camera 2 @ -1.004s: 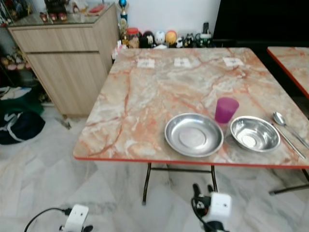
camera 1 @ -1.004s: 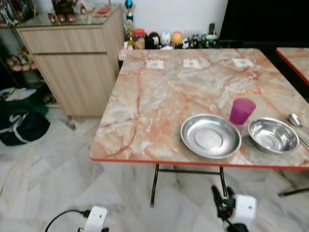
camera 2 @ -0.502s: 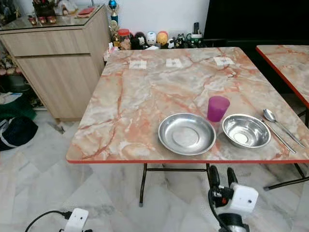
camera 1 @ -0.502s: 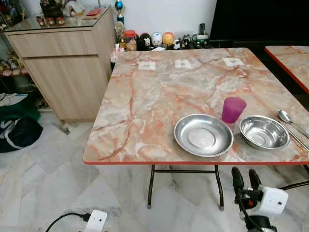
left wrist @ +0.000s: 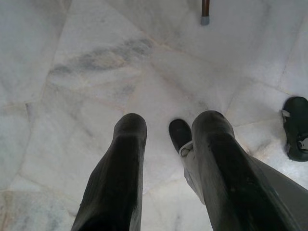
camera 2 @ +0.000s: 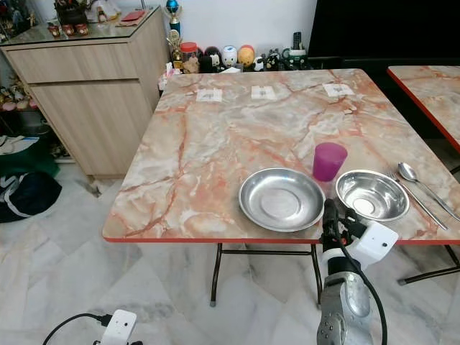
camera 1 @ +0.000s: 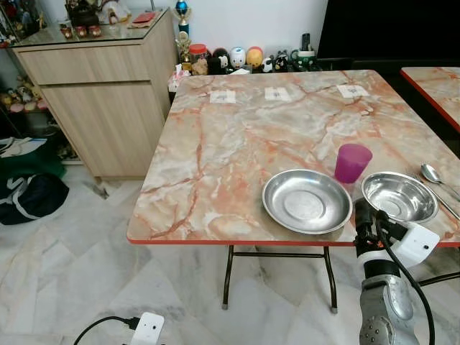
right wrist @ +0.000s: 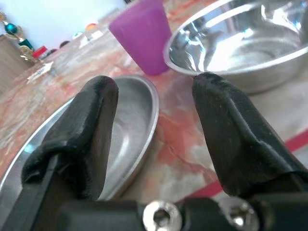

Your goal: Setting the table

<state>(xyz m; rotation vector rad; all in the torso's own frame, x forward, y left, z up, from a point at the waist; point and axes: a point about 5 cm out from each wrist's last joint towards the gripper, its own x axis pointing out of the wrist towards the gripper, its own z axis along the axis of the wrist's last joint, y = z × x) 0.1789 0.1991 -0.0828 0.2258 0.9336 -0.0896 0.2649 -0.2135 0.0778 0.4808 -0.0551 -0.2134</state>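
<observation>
The right gripper (camera 2: 336,213) was raised at the near edge of the marble table (camera 2: 215,136), its two black fingers (right wrist: 91,125) spread apart and empty, holding nothing. It stood in front of the gap between the steel plate (camera 2: 282,199) and the steel bowl (camera 2: 372,195), which lay side by side near the table's near edge, the plate to the left of the bowl. The purple cup (camera 2: 329,161) stood upright just behind them, between the two, close to the plate's far rim. A spoon (camera 2: 419,184) lay to the right of the bowl, near the table's right edge.

The left gripper (left wrist: 166,130) hung low over the pale marble floor (left wrist: 72,72), its fingers apart with nothing between them. A wooden cabinet (camera 2: 93,86) stood to the left of the table, and small figurines (camera 2: 230,56) were lined up past the table's far edge. A second table (camera 2: 431,90) was at the far right.
</observation>
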